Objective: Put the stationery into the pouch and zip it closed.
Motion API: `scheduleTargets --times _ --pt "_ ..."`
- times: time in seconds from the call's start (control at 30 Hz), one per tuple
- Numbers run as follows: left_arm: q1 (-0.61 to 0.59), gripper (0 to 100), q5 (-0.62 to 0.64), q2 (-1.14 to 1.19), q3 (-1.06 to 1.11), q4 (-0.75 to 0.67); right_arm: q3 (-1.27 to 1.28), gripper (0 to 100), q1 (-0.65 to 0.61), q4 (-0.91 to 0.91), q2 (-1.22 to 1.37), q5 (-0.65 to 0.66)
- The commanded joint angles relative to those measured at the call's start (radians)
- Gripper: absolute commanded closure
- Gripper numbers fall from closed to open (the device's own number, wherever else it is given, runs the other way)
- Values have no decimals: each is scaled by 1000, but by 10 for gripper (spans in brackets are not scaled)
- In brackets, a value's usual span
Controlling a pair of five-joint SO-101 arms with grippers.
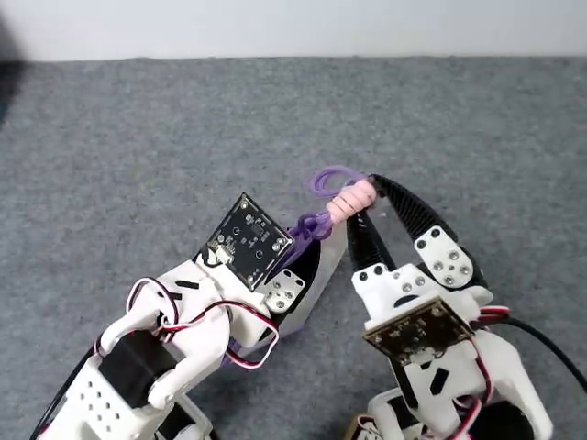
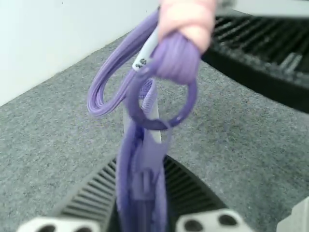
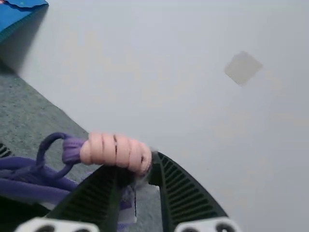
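left gripper (image 2: 141, 188) pinching pouch (image 1: 321, 270) end, right gripper (image 3: 137, 170) angled inward, clamped on pink pull (image 3: 116, 151)

light: bright, diffuse, from above | shadows: soft, faint, short on grey table (image 1: 110, 137)

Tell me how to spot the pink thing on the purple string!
Above the grey table, the left tool holds a purple pouch. Follow its purple cord to the right tool, which pinches the pink wrap. It is the only pink, ribbed thing; its neighbours are purple or black.
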Motion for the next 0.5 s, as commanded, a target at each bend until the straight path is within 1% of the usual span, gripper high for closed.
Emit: scheduleTargets --times 0.0,0.1,0.2,0.47 --pt "6 972 -11 -11 -15 -17 -51 991 28 2 -8 -18" --pt "5 903 2 -12 -31 -15 -51 991 28 2 -10 -18" --pt "-18 845 54 -11 -76 -9 -51 991 25 2 -12 -18" --pt "-46 838 60 -11 -125 84 -51 991 25 2 -13 -18"
